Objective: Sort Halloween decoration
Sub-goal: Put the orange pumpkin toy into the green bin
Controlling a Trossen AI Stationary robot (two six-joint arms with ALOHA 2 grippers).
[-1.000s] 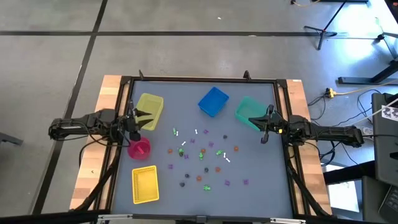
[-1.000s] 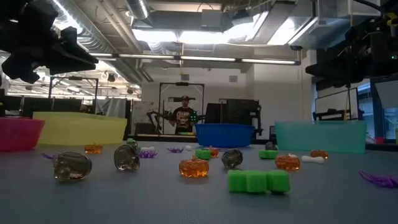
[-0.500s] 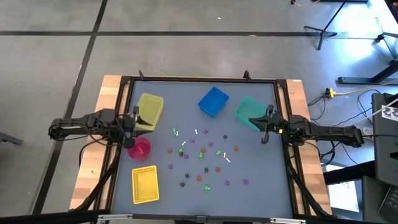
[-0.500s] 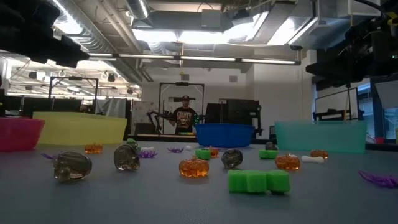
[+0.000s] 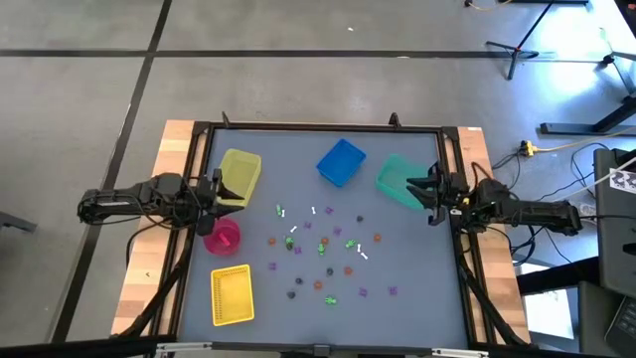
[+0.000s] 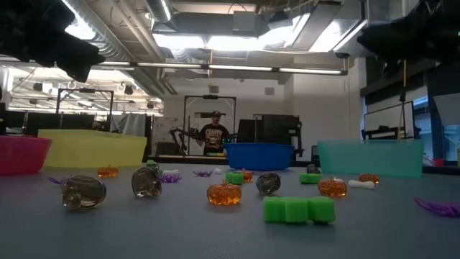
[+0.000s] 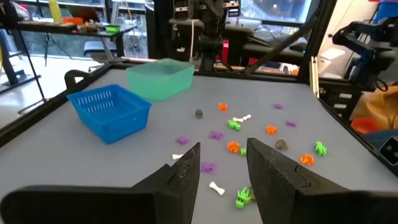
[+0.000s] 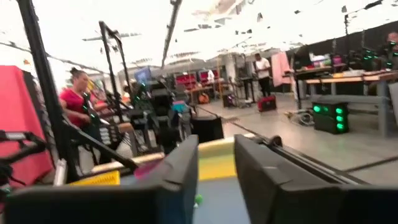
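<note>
- table (image 5: 417, 298): grey work surface in a dark frame. it carries five containers along the far and left sides, with the trinkets scattered across the middle.
- containers: teal bin (image 5: 394, 177) at the right gripper, blue basket (image 5: 341, 162) at the far centre, yellow bin (image 5: 239, 176) at the left gripper, yellow basket (image 5: 232, 295) at the near left, pink bowl (image 5: 224, 237) just beside the left arm.
- right gripper (image 5: 429, 186): sits at the near edge of the teal bin, raised off the table. fingers stand parted with a narrow gap, and nothing shows between them in the right wrist view.
- left gripper (image 5: 216, 189): hovers between the yellow bin and the pink bowl. fingers (image 7: 186, 168) are parted to a moderate gap and empty.
- halloween decoration (image 5: 323, 249): small green, purple, orange, dark and white pieces lie loose at the table centre, well apart from both grippers. none is held.
- step in hand, as judged: the right arm rises and opens its gripper by the teal bin.
- procedure: choose an isolated trinket on the near edge of the scatter. descend straight over it with the fingers astride it. close only at table level, so neighbours are not pushed aside.
</note>
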